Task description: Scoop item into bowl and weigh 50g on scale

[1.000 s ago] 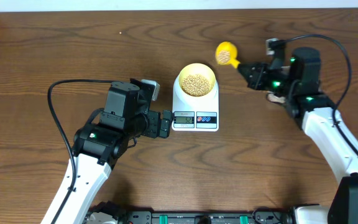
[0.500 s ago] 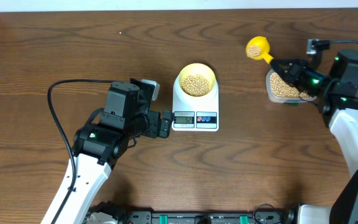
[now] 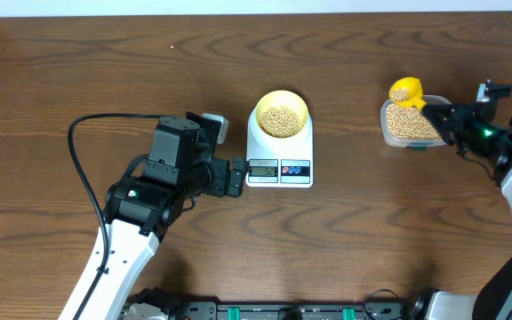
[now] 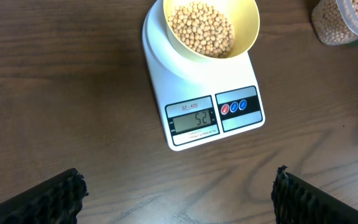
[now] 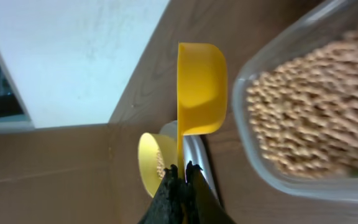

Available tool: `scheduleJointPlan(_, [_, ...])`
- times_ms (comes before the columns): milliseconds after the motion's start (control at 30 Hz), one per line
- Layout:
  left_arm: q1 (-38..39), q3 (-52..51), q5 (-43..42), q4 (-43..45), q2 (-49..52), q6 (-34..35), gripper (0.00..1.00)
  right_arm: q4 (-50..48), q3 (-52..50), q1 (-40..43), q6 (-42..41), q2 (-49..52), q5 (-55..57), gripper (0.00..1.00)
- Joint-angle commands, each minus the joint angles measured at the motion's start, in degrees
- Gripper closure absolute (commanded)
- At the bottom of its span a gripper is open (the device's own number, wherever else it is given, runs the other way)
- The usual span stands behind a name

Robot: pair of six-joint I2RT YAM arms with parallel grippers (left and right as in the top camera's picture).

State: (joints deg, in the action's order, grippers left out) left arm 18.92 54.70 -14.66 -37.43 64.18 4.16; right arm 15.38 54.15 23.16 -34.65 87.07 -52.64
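While the overhead view is taking in the whole desk (image 3: 78,71), the scale (image 3: 278,149) is sitting at centre with the bowl (image 3: 303,108) resting on its back half. The beans (image 3: 280,122) are covering the bowl's bottom. The left tool (image 3: 229,176) is hanging just beside the scale's front left corner; touching or not, can't tell, and its spread isn't readable from above. The right tool (image 3: 436,110) is pinching the handle of a yellow scoop (image 3: 406,90) at far right, well apart from the scale. The scoop's cup is overlapping the upper left rim of a clear tub (image 3: 386,132), which is holding more beans. Resting on it or hovering, can't tell. The cup is carrying beans.

Left wrist view: the left tool's two black fingertips are standing spread wide at the bottom corners, gripping nothing, with bare desk showing between them. The scale is lying ahead. Its display (image 4: 193,120) is reading 52, and three round buttons (image 4: 234,107) are sitting beside it. The bowl is sitting on the platform with beans heaped inside. A corner of the tub is peeking in at top right.

Right wrist view: the right tool's fingers are pressing together on the scoop's thin handle, and the cup is sticking up, seen side on. The tub of beans is filling the right side, blurred. The bowl and the scale are showing small behind the handle.
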Motion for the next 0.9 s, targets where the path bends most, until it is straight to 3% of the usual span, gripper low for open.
scheduleJointPlan(0, [0.1, -0.2, 0.4, 0.0, -0.2, -0.9, 0.02, 3.2, 0.0, 1.6, 6.9, 0.3, 1.8, 0.98])
scheduleJointPlan(167, [0.1, -0.2, 0.4, 0.0, -0.2, -0.9, 0.02, 8.1, 0.0, 2.3, 13.0, 0.3, 6.0, 0.99])
scheduleJointPlan(500, [0.1, -0.2, 0.4, 0.0, -0.2, -0.9, 0.02, 7.6, 0.1, 2.4, 20.2, -0.7, 7.8, 0.99])
scheduleJointPlan(700, [0.1, -0.2, 0.4, 0.0, -0.2, -0.9, 0.02, 7.7, 0.1, 2.1, 27.1, -4.7, 8.0, 0.99])
scheduleJointPlan(867, [0.1, -0.2, 0.4, 0.0, -0.2, -0.9, 0.02, 9.4, 0.1, 2.0, 29.6, -8.7, 14.7, 0.99])
